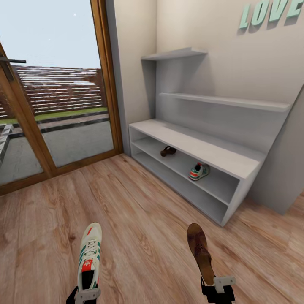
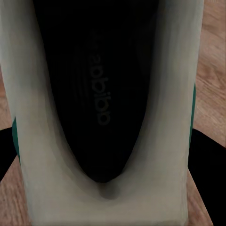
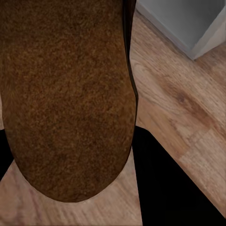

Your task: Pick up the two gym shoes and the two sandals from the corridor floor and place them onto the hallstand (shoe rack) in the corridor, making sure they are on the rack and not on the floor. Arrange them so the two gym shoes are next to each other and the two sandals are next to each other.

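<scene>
My left gripper (image 1: 87, 294) is shut on the heel of a white gym shoe (image 1: 89, 260) with green stripes, held above the corridor floor (image 1: 139, 236); the left wrist view looks into the shoe's dark opening (image 2: 101, 94). My right gripper (image 1: 218, 285) is shut on the heel end of a brown sandal (image 1: 200, 252), whose brown footbed (image 3: 66, 94) sits close before the right wrist camera. The light-grey hallstand (image 1: 198, 147) stands ahead against the wall. On its upper open shelf lie a second sandal (image 1: 168, 150) to the left and a second gym shoe (image 1: 199, 171) to the right, apart from each other.
A wood-framed glass door (image 1: 55, 105) is at the left, beside the hallstand's left end. Green letters (image 1: 270, 12) hang on the wall above. A grey wall panel (image 1: 283, 169) rises to the right of the rack. Open plank floor lies between me and the rack.
</scene>
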Available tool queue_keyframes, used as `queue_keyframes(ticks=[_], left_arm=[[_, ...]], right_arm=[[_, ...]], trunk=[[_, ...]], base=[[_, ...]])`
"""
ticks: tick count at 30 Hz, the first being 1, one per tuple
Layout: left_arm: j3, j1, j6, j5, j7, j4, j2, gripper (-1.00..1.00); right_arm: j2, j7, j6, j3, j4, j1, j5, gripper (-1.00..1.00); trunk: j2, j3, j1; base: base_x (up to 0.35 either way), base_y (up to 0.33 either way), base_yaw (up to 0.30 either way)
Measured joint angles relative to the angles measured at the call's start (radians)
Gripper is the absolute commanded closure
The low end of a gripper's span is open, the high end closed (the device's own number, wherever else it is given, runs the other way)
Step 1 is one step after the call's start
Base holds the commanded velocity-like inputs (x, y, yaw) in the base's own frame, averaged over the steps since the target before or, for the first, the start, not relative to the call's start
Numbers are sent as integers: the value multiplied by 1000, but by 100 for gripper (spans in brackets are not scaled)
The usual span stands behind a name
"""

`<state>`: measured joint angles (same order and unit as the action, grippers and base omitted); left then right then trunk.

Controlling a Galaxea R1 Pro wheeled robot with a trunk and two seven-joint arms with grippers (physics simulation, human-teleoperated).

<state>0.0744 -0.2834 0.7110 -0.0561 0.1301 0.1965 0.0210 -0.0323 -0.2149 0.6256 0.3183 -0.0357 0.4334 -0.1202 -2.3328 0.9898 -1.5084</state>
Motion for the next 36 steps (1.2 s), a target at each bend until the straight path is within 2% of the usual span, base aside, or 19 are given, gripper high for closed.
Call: queue_keyframes(ticks=[36], left_arm=[[0,0,1,-1,0,0,0,100]], right_arm=[[0,0,0,1,1,0,0,100]], trunk=[[0,0,0]], base=[[267,242,-271]])
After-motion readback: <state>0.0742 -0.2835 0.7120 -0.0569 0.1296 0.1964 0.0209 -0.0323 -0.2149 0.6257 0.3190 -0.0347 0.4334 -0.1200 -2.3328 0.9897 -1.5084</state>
